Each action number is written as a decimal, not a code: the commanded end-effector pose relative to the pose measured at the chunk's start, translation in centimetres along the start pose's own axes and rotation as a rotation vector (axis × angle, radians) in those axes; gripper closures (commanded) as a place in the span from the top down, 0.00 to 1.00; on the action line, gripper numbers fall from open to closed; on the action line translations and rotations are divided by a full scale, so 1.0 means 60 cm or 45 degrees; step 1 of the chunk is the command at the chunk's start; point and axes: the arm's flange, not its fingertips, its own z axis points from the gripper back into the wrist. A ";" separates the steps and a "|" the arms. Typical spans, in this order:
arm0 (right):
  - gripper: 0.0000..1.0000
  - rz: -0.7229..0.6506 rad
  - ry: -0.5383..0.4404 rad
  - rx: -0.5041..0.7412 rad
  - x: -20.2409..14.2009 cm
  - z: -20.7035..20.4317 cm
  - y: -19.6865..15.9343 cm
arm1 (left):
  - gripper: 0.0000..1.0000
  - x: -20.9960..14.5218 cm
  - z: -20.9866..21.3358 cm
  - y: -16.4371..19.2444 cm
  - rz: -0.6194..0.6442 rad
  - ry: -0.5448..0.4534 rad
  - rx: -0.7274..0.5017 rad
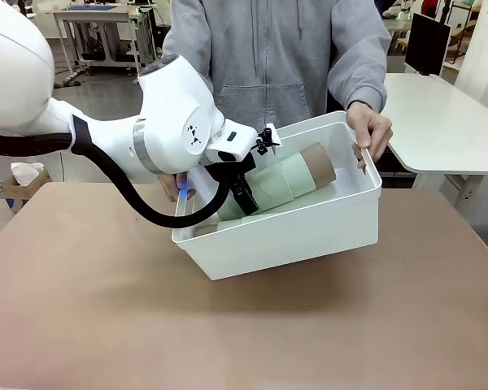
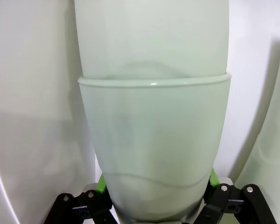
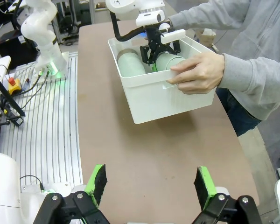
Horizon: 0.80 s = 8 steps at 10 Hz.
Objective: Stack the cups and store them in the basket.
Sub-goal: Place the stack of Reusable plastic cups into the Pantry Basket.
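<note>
Here, view by view:
Front view: left gripper [image 1: 246, 203] reaching into the large white rectangular plastic basket [image 1: 309, 231], fingers clamped on a nested stack of pale mint green and tan-brown tapered cups [image 1: 289, 183] lying on its side inside; basket tilted toward the robot, clear of the brown counter [image 1: 244, 325], far rim held up by the person's hand [image 1: 372, 130].
Left wrist view: green-padded fingers [image 2: 101, 183] pressed against both sides of a mint cup, another nested into it, white basket walls all round.
Right wrist view: right gripper [image 3: 149, 184] hovering above bare counter, well apart from the basket, fingers wide and holding nothing; a second cup stack [image 3: 130, 64] lying beside the gripped one.
Risk: likely a roll or a separating stack on release, because of the tilt; possible snag of the wrist on the near rim.
</note>
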 end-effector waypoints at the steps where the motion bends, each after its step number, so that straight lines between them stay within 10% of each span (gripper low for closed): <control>1: 1.00 0.030 -0.017 0.003 0.001 0.004 -0.002 | 0.85 0.007 0.007 0.014 -0.002 -0.010 0.001; 3: 1.00 0.030 -0.017 0.003 0.001 0.004 -0.002 | 1.00 0.004 0.005 0.015 -0.029 -0.007 -0.013; 8: 1.00 0.030 -0.017 0.003 0.001 0.004 -0.002 | 1.00 0.003 0.033 0.016 -0.109 0.033 -0.117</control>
